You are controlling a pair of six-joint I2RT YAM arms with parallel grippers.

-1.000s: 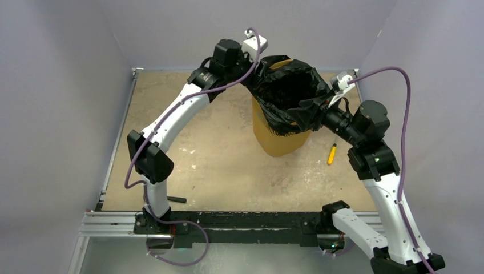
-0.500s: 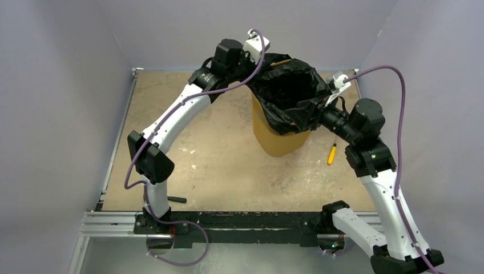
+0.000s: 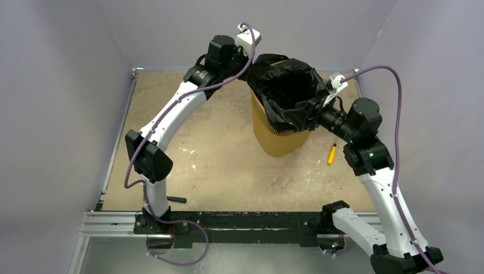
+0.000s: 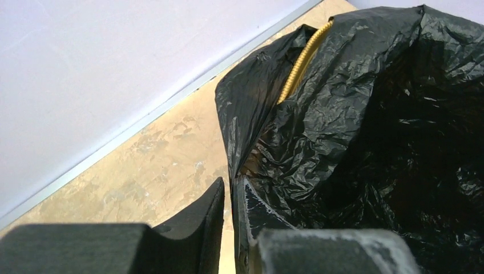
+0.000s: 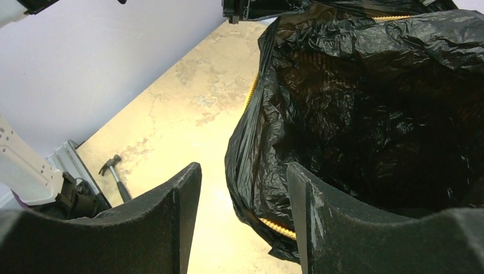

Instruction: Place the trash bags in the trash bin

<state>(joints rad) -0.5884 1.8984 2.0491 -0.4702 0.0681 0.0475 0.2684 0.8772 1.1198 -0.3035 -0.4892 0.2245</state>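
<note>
The orange-yellow mesh trash bin (image 3: 279,140) stands at the back middle of the table, with the glossy black trash bag (image 3: 285,91) lining it and folded over its rim. My left gripper (image 3: 249,63) is at the bin's far left corner. In the left wrist view its jaws (image 4: 230,185) stand almost together, pinching a fold of the bag (image 4: 354,125) beside the bared yellow rim (image 4: 299,63). My right gripper (image 3: 317,108) is at the bin's right side. It is open (image 5: 244,168), and its fingers straddle the bag-covered rim (image 5: 277,227).
A yellow-handled screwdriver (image 3: 331,154) lies on the table right of the bin, close to the right arm. A small hammer (image 3: 176,200) lies near the left arm's base and also shows in the right wrist view (image 5: 114,171). Grey walls enclose the table.
The left gripper has closed onto the bag's edge and lifted slightly up and to the left. The right arm has shifted a little toward the bin, its jaws unchanged.
</note>
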